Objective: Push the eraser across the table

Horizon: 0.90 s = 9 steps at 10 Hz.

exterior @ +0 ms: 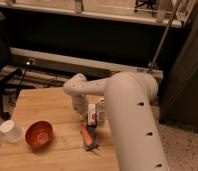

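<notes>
While gripper (83,111) nears eraser (92,114), table (47,107) glows

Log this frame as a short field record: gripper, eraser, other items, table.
gripper: low over the table, right beside the eraser's left edge
eraser: flat on the table, right of centre, white face up
orange-and-blue items: lying just in front of the eraser
bowl: reddish, front left
cup: white, left of the bowl at the table edge
table: light wooden planks
</notes>
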Available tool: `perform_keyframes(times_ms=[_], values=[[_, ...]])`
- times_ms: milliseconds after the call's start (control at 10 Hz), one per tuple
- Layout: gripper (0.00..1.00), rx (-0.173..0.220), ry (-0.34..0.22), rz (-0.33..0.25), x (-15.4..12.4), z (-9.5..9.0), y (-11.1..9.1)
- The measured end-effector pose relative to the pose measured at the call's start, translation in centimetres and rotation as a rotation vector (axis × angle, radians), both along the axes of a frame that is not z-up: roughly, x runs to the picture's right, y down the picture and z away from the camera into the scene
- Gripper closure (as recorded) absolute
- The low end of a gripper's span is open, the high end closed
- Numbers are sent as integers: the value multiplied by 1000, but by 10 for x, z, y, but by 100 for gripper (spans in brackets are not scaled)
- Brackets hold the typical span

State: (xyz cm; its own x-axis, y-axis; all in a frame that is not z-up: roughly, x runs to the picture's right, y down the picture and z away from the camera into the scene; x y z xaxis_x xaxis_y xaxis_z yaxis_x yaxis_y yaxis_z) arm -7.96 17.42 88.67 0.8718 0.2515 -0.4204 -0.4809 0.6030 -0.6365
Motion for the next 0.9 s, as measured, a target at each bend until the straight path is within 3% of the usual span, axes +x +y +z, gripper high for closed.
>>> perform_keyframes(times_ms=[900], values=[[100,4,44,19,32,1,-3]])
